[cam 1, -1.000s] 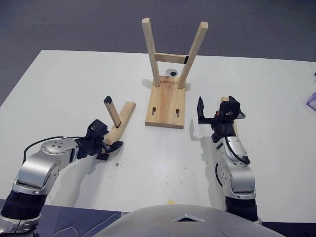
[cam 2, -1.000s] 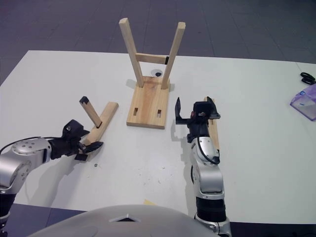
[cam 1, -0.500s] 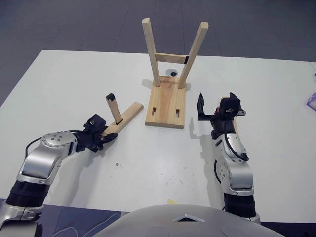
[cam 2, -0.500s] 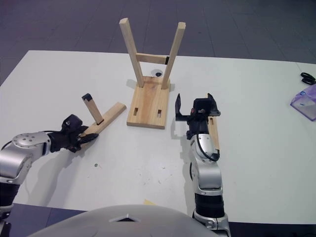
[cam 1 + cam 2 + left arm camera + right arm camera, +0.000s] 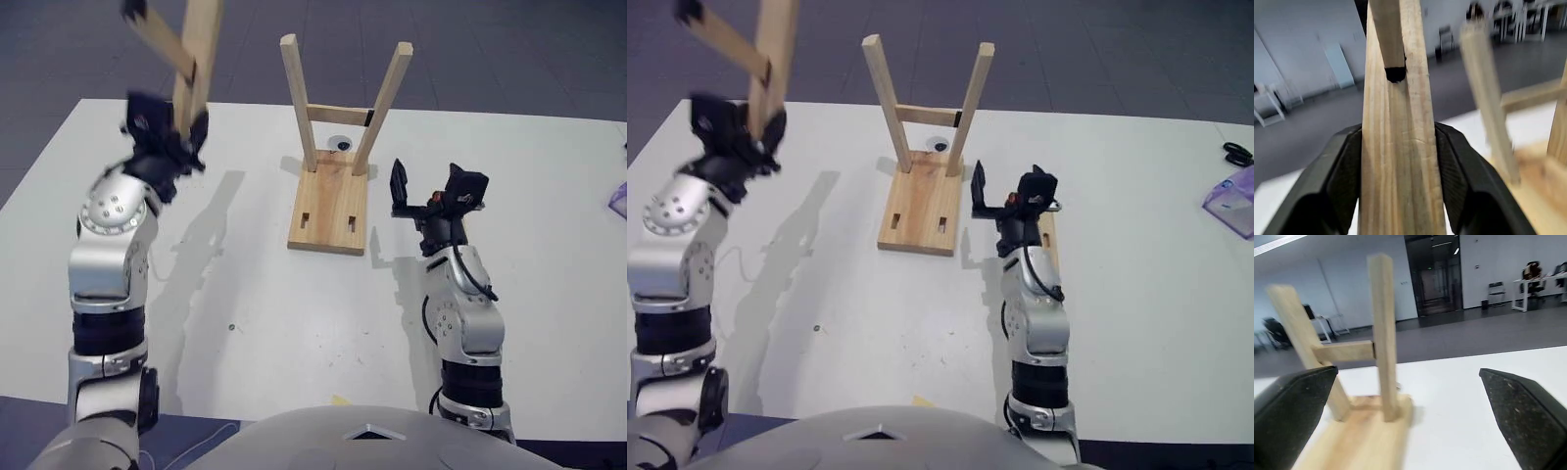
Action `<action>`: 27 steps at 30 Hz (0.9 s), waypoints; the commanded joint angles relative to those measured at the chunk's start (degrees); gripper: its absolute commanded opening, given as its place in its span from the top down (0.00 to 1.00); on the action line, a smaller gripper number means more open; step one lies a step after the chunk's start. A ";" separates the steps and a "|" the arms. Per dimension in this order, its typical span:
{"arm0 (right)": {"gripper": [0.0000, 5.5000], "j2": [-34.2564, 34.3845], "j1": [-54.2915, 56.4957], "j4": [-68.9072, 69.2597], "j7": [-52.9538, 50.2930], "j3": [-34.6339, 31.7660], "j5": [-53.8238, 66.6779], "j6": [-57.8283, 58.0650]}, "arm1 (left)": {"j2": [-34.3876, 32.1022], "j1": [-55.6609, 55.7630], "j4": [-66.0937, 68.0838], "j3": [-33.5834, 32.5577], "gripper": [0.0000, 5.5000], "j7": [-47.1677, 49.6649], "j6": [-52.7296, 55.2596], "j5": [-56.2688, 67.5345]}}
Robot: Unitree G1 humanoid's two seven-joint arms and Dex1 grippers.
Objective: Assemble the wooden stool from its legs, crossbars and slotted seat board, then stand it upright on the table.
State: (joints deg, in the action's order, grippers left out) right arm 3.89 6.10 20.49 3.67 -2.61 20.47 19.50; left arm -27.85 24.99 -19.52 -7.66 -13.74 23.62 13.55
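The slotted seat board (image 5: 331,206) lies flat mid-table with two legs (image 5: 299,98) standing in its far end, joined by a crossbar (image 5: 338,116). My left gripper (image 5: 172,132) is raised high over the table's left side, shut on a third leg (image 5: 199,44) held nearly upright, with a black-tipped crossbar stub (image 5: 157,34) jutting from it. In the left wrist view the leg (image 5: 1400,147) sits clamped between the black fingers (image 5: 1337,181). My right gripper (image 5: 428,194) stands open just right of the board. A fourth leg (image 5: 1048,233) lies on the table behind it.
A round black hole (image 5: 341,144) in the white table (image 5: 245,323) sits behind the board. Scissors (image 5: 1236,153) and a purple container (image 5: 1236,204) lie at the far right. A small dark speck (image 5: 232,328) lies on the near left of the table.
My left arm has lifted the leg with its stub off the table and swung it up and back to the left. The right gripper has moved slightly away from me, still open.
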 commanded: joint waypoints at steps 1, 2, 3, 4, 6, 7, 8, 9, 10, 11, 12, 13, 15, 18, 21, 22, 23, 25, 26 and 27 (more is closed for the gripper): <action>0.02 3.14 7.01 4.84 0.47 -6.31 27.77 11.73 | 0.72 3.73 -5.21 0.58 0.63 -2.46 -1.26 2.17; 0.02 2.20 8.30 5.80 0.52 -6.81 32.67 12.72 | 0.41 4.26 -6.10 1.55 0.63 -3.96 -1.56 2.63; 0.02 1.06 10.00 6.87 0.44 -7.22 37.13 13.39 | -0.08 4.32 -6.62 3.14 0.63 -6.15 -2.13 2.85; 0.02 -0.14 11.59 7.99 0.43 -7.44 40.77 14.08 | -0.38 4.07 -6.55 4.51 0.63 -8.11 -2.27 3.04; 0.02 -2.41 15.31 10.21 0.03 -7.69 46.24 15.03 | -2.06 2.98 -5.24 8.61 0.63 -12.55 -4.49 0.78; 0.02 -3.12 17.33 10.52 -0.61 -7.86 48.11 15.31 | -2.52 2.64 -4.69 10.47 0.63 -14.66 -5.20 0.24; 0.02 -3.60 19.01 10.25 -1.51 -8.04 49.47 15.45 | -2.60 2.47 -4.31 11.79 0.63 -16.27 -6.29 -0.19; 0.02 -3.83 20.59 9.54 -2.31 -8.12 50.60 15.43 | -2.48 2.50 -4.21 12.58 0.63 -17.45 -6.75 -0.25; 0.02 -4.38 21.74 8.95 -2.94 -7.95 51.01 15.45 | -2.22 2.53 -4.40 13.49 0.63 -18.89 -6.79 0.28; 0.02 -5.20 22.56 8.47 -3.67 -7.49 50.10 15.55 | -2.08 2.45 -4.65 14.13 0.63 -19.85 -7.07 0.26; 0.02 -5.91 23.28 8.20 -3.59 -6.94 49.40 15.53 | -2.06 2.41 -4.73 14.69 0.63 -20.69 -7.36 0.14; 0.02 -6.18 23.89 8.23 -3.99 -6.59 49.17 15.32 | -2.21 2.30 -4.75 15.45 0.63 -21.44 -7.92 -0.38; 0.02 -5.99 24.87 7.97 -6.18 -6.77 48.68 14.29 | -2.06 2.19 -4.72 16.26 0.63 -21.76 -8.44 -1.07; 0.02 -6.47 24.85 7.67 -7.40 -6.87 47.26 13.38 | -1.42 1.98 -5.39 16.26 0.63 -21.95 -7.79 -0.59; 0.02 -6.68 22.60 6.91 -8.32 -6.34 44.79 12.96 | -0.95 2.12 -5.57 15.36 0.63 -21.57 -7.67 -0.48; 0.02 -6.53 21.94 6.86 -8.33 -6.28 44.71 12.95 | -0.91 2.24 -5.58 15.15 0.63 -21.60 -7.20 -0.20; 0.06 -6.31 21.37 7.33 -8.47 -6.20 44.86 12.90 | -1.22 2.31 -5.29 15.23 0.63 -21.89 -7.63 -0.71; 0.10 -5.30 20.66 8.38 -8.51 -6.51 46.88 12.38 | -1.53 2.10 -4.95 15.36 0.63 -22.20 -8.30 -1.54; 0.13 -4.75 20.45 8.77 -8.95 -6.99 48.57 12.12 | -1.56 1.97 -4.94 15.34 0.63 -22.25 -8.40 -1.72; 0.17 -4.55 20.33 9.02 -8.95 -7.34 50.10 12.08 | -1.65 1.83 -4.90 15.45 0.63 -22.39 -8.59 -1.98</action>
State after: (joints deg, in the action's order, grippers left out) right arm -1.45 26.84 28.31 -4.70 -9.50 67.65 32.05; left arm -28.75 26.89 -24.43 8.22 -35.67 16.05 12.55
